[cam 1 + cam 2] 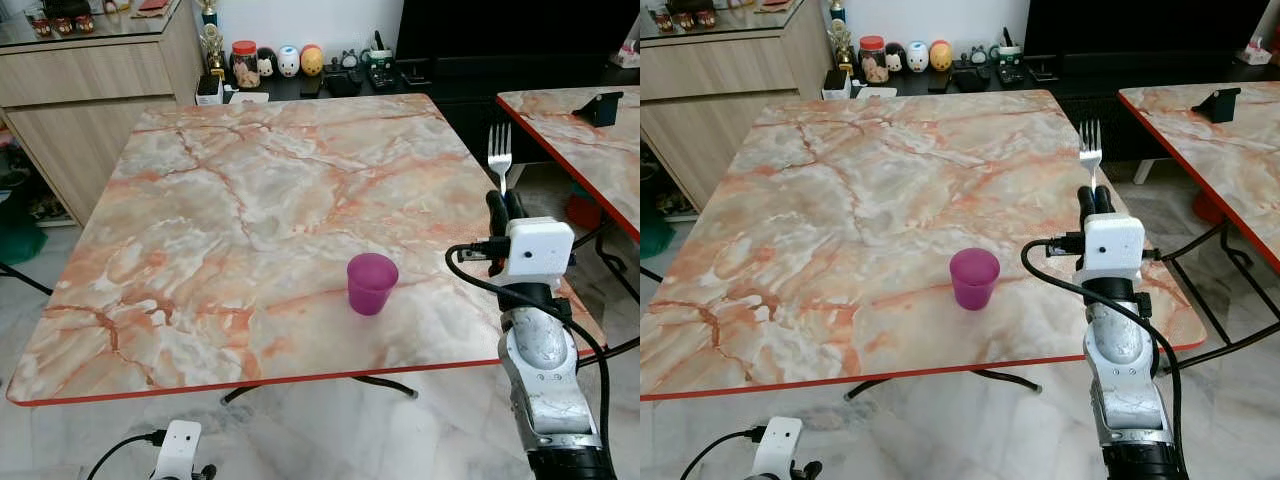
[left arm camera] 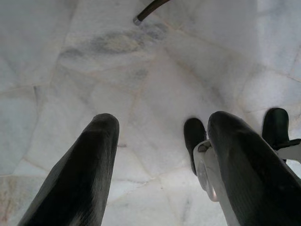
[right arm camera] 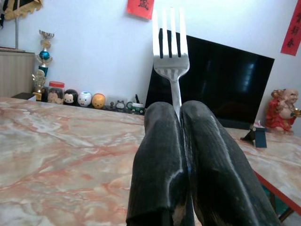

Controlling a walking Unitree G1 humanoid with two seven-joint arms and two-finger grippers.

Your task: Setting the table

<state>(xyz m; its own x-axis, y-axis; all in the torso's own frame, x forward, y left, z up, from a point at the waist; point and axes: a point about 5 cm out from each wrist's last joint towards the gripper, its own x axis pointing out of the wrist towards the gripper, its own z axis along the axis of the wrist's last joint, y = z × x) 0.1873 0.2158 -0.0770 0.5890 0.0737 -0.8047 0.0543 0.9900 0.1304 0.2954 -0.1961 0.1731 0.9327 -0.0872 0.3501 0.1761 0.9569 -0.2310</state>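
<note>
A silver fork (image 1: 499, 150) stands upright, tines up, in my right gripper (image 1: 505, 205), which is shut on its handle above the marble table's (image 1: 250, 200) right edge. The right wrist view has the fork (image 3: 171, 56) rising between the two black fingers (image 3: 160, 155). A purple cup (image 1: 371, 283) stands upright on the table, left of that gripper and a little nearer the front edge. My left gripper (image 2: 160, 160) hangs open low over the pale floor, its wrist (image 1: 178, 450) below the table's front edge.
A second marble table (image 1: 590, 140) stands to the right across a narrow gap. Behind are a wooden cabinet (image 1: 90, 90), a low shelf with small figurines and a jar (image 1: 280, 62), and a dark television (image 3: 221, 89).
</note>
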